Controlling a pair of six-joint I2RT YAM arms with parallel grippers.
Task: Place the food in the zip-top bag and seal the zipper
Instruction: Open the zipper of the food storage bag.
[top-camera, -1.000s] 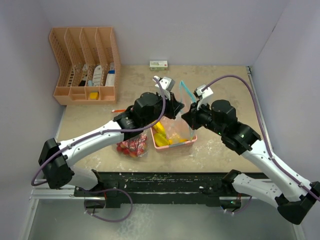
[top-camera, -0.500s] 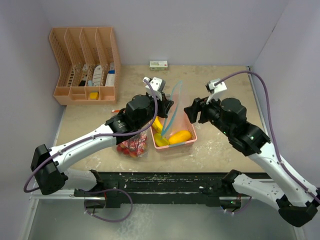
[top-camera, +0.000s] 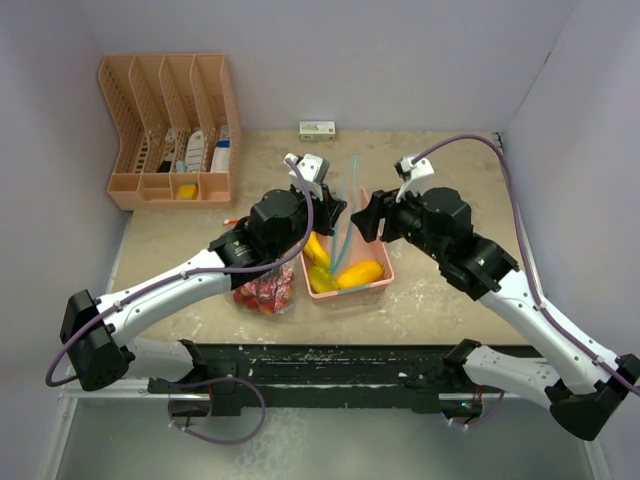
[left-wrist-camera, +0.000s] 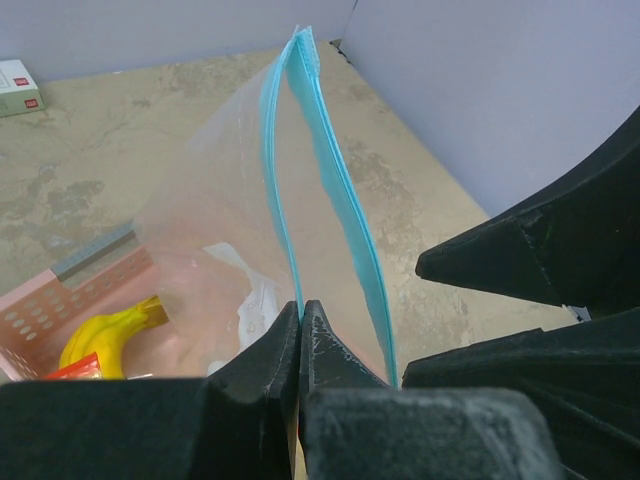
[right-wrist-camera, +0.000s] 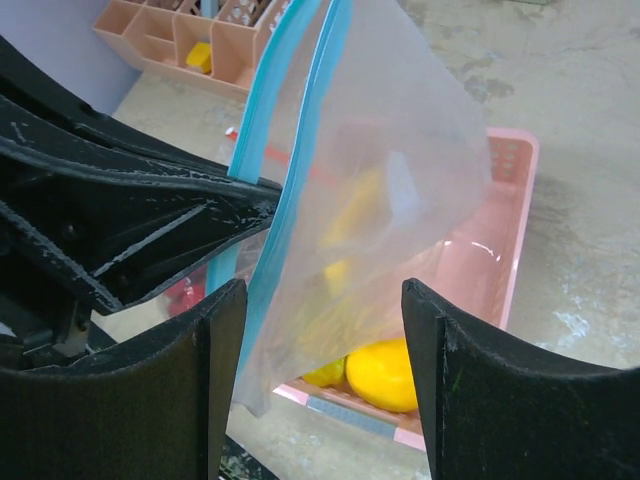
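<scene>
Above the pink plastic basket (top-camera: 380, 277), near the tabletop's (top-camera: 450, 180) front edge, the clear zip-top bag with blue zipper strip (left-wrist-camera: 210, 230) hangs upright, its rim pinched by the closed left fingers (left-wrist-camera: 262, 368). The right fingers (right-wrist-camera: 200, 380) stand wide apart just to the right of the bag. Yellow bananas (top-camera: 318, 250) and a yellow-orange mango (top-camera: 362, 272) lie in the basket, and red strawberries (top-camera: 265, 292) rest just left of it. A peach slotted organiser (top-camera: 170, 130) stands well apart at the far-left corner.
</scene>
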